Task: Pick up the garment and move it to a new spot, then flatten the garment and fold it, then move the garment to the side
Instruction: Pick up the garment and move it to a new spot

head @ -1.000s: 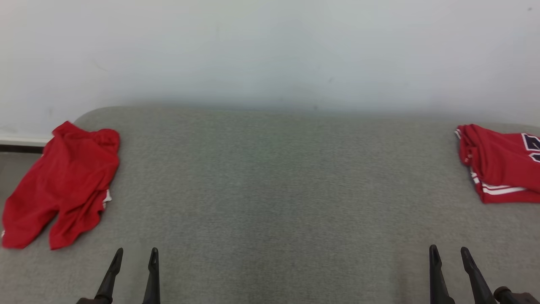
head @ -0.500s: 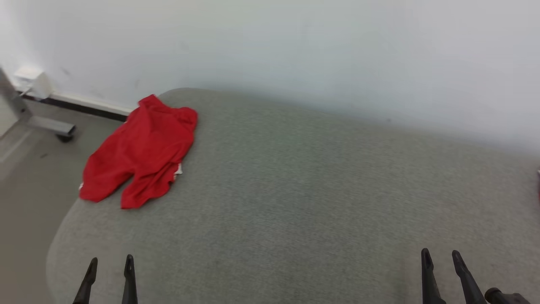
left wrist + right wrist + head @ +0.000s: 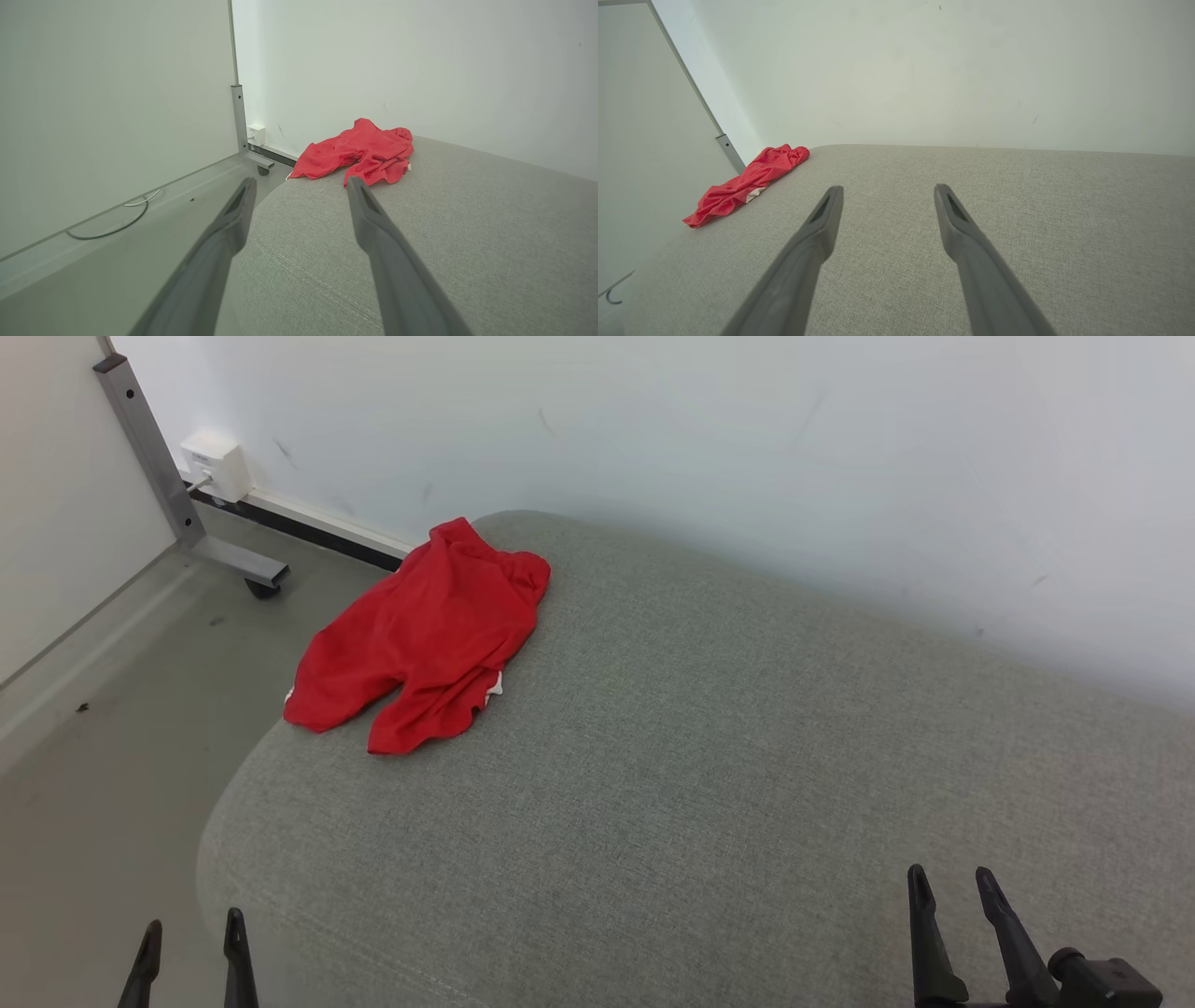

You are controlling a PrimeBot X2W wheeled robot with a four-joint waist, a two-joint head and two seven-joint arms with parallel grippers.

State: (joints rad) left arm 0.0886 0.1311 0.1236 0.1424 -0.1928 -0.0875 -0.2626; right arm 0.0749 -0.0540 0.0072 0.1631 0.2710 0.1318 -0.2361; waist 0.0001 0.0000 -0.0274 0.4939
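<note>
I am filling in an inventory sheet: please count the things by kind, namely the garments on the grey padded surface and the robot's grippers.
red garment: 1
grippers, both open: 2 (left gripper, right gripper)
Total: 3

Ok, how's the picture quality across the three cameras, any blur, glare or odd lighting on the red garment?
Head view: soft, even light, no glare, the red garment sharp with only a faint edge shadow. Left wrist view: it looks paler, and the left gripper is close and soft-edged. Right wrist view: wide-angle lean on the metal post, and the right gripper is slightly blurred.
</note>
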